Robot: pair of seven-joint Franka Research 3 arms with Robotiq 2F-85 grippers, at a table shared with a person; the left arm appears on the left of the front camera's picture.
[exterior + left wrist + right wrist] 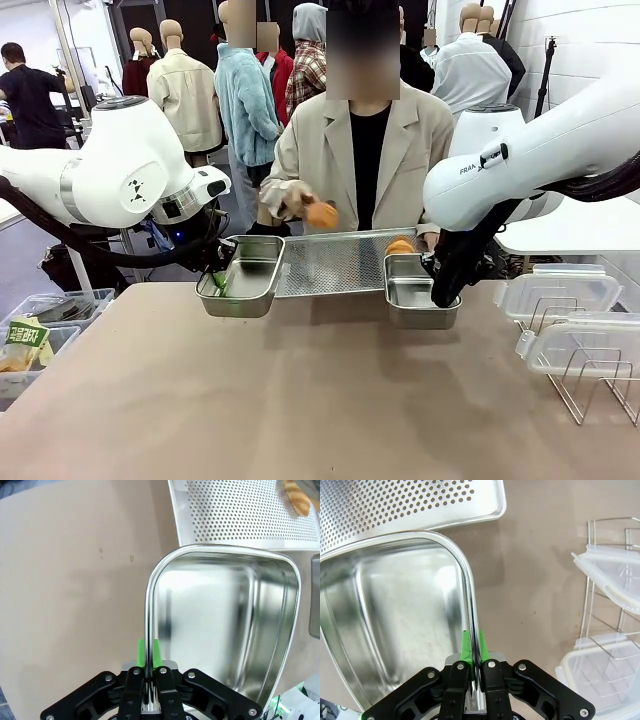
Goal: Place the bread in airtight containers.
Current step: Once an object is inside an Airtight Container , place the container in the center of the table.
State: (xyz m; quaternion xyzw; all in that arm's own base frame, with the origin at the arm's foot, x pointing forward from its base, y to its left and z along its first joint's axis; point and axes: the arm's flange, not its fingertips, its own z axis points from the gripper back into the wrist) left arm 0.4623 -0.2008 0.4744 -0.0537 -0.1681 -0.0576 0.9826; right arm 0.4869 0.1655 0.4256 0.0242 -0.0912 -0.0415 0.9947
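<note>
Across the far part of the tan counter, a perforated tray lies between two steel containers, each with its long axis running near to far. The left claw is pinching the left container by its outer left rim, and the right claw is pinching the right container by its outer right rim. One roll sits at the tray's right end, its length roughly left to right, and a second roll is in the person's hand above the tray.

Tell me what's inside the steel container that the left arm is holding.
Nothing: the steel container shows a bare steel floor. The left gripper, shut on its rim, hides only a strip of near wall.
</note>
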